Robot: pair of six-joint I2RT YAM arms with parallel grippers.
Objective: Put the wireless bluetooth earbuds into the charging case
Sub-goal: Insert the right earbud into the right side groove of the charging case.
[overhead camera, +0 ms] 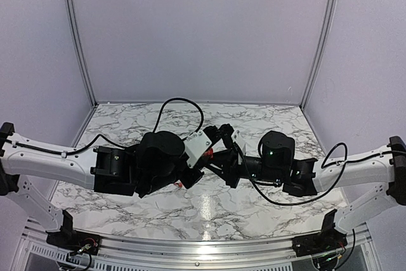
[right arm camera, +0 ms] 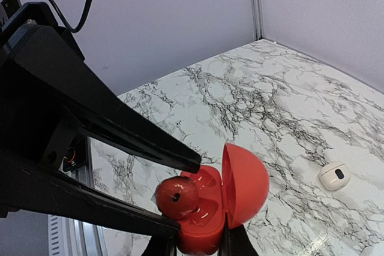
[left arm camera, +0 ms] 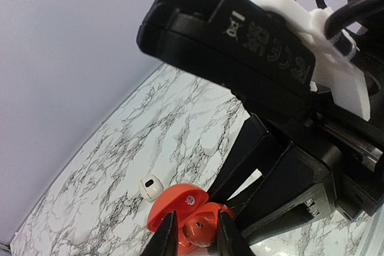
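Right wrist view: 1 red charging case (right arm camera: 207,226), hinged and open, w/ its lid (right arm camera: 246,184) standing up at 3 o'clock of the base and 2 wells showing inside. Right end effector (right arm camera: 198,245) is clenched on the case base from 6 o'clock. Left end effector (right arm camera: 183,196) comes in from 9 o'clock, w/ 2 long black fingers either side of 1 red earbud (right arm camera: 177,198). The bud is a round piece w/ a dark dot, sitting at the near well. Can't tell whether the fingers press it or stand just off it. 1 small white piece (right arm camera: 334,175), rounded w/ a dark spot, lies on the marble table (right arm camera: 270,88) at 3 o'clock of the case, well apart, nothing touching it. Left wrist view: same red bud between the 2 fingertips, lid behind it at 11 o'clock, white piece further off at 10 o'clock. Top external view: the 2 arms meet mid-table, tips close together.
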